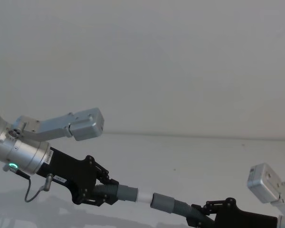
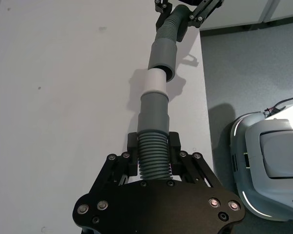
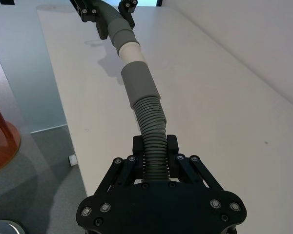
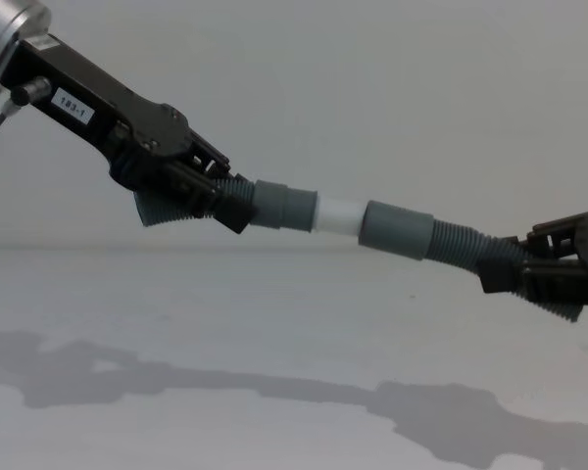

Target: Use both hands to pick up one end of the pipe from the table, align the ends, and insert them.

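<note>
You have both pipe pieces lifted clear above the table (image 4: 274,323), and the white tip (image 4: 339,215) is your reference for everything that follows. On its left side, the left gripper (image 4: 208,196) is clamped on the ribbed body of the left pipe piece (image 2: 154,156), just behind the grey cuff (image 4: 284,207) that carries the tip. On its right side, the right gripper (image 4: 514,271) is clamped on the ribbed body of the right pipe piece (image 3: 152,129), a little back from the socket (image 4: 397,230). The tip looks to have just entered the socket mouth, but most of the white band is exposed, so judge the insertion as only begun. The two pieces meet at a slight angle, the right one sloping down away from the tip. Level that out first by bringing the socket's axis into line with the tip, then push the two straight toward each other along that line. The ribbed sections will likely flex, so press gently and watch the white band shrink evenly all round; if one side closes first, back off and realign.
</note>
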